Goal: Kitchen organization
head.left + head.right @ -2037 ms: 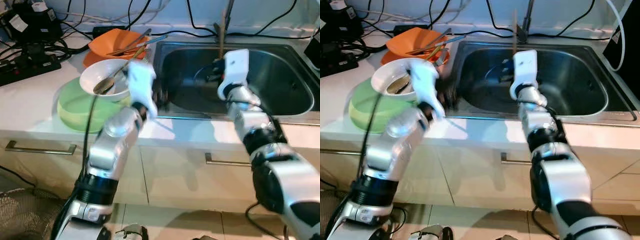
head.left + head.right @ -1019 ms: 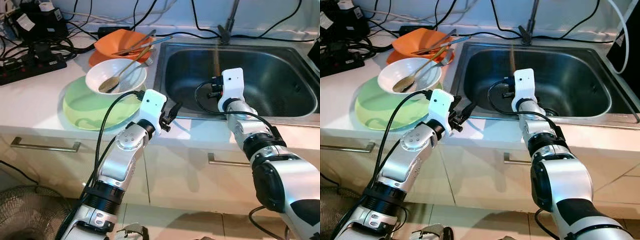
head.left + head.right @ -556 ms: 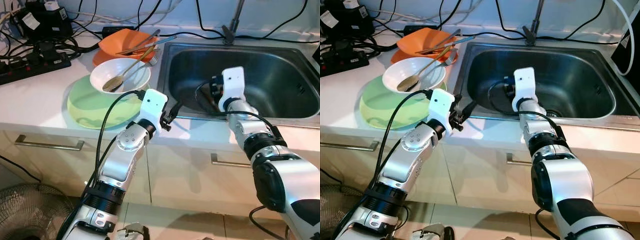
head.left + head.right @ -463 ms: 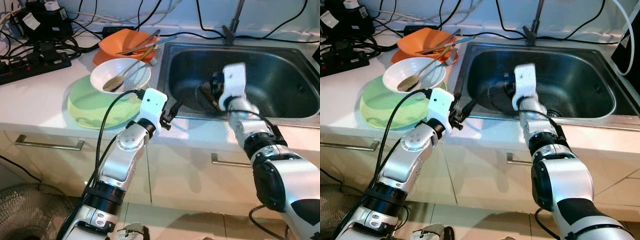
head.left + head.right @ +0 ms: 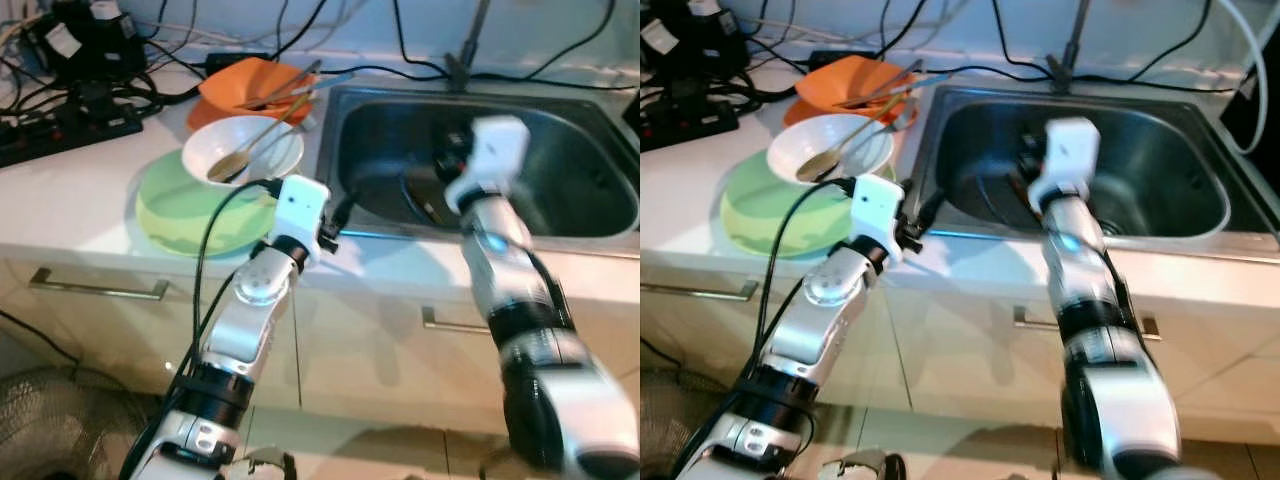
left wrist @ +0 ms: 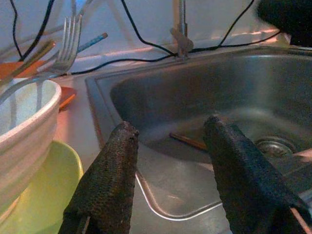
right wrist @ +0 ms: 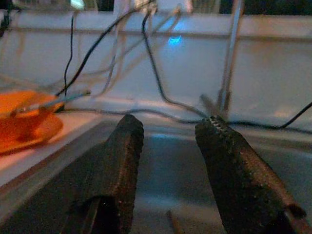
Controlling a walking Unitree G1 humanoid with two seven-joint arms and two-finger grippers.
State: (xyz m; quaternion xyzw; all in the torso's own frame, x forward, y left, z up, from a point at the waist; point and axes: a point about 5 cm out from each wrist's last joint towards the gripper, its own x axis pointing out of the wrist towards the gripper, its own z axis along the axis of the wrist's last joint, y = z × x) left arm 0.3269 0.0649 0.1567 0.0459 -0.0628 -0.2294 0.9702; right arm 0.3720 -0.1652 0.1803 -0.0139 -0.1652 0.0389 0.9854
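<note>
Readable text: none | White tag on black box (image 5: 76,42) at 10 o'clock: blurred, lettering cannot be made out

Orange bowl (image 5: 252,82): sits on an orange plate at the back of the counter, just left of the sink; utensil handles and a fork lie across it.
White bowl (image 5: 242,152): round, upright, resting on the green plate in front of the orange bowl; a spoon (image 5: 232,159) leans inside, its handle pointing back and right.
Green plate (image 5: 185,208): wide, pale green, flat on the white counter (image 5: 70,190).
Sink (image 5: 585,205): stainless steel basin; a thin brown stick (image 6: 187,141) lies on its floor near the drain.
</note>
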